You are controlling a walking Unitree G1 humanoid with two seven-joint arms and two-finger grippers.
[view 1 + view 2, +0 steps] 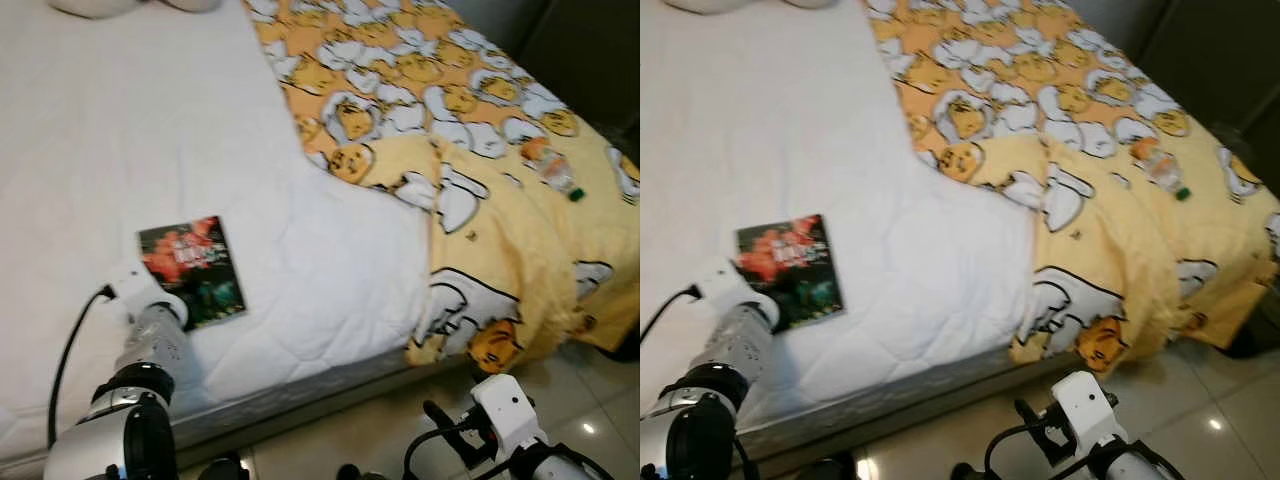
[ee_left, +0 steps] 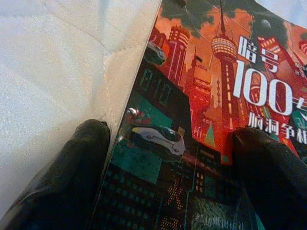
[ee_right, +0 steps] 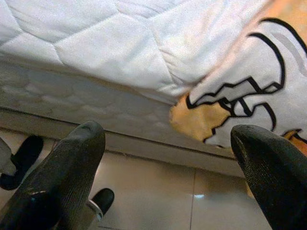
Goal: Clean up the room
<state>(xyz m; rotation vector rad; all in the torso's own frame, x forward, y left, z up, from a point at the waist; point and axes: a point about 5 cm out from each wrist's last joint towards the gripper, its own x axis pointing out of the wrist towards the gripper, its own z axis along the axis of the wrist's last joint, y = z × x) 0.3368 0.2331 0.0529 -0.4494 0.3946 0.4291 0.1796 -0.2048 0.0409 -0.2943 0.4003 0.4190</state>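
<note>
A book (image 1: pixel 192 270) with a red and teal city cover lies flat on the white mattress (image 1: pixel 120 130), near its front edge. My left gripper (image 2: pixel 177 139) is open and right at the book's near end. One of its fingers (image 2: pixel 72 163) rests on the sheet just beside the book's edge, the other over the cover. A clear plastic bottle (image 1: pixel 552 168) with an orange label and green cap lies on the yellow cartoon duvet (image 1: pixel 450 100) at the far right. My right gripper (image 3: pixel 170 134) hangs open low by the bed's side, holding nothing.
The duvet is pushed to the right half of the bed and drapes over its front edge toward the tiled floor (image 1: pixel 580 400). Pillows (image 1: pixel 95 6) lie at the far left end. A black cable (image 1: pixel 70 350) runs along my left arm.
</note>
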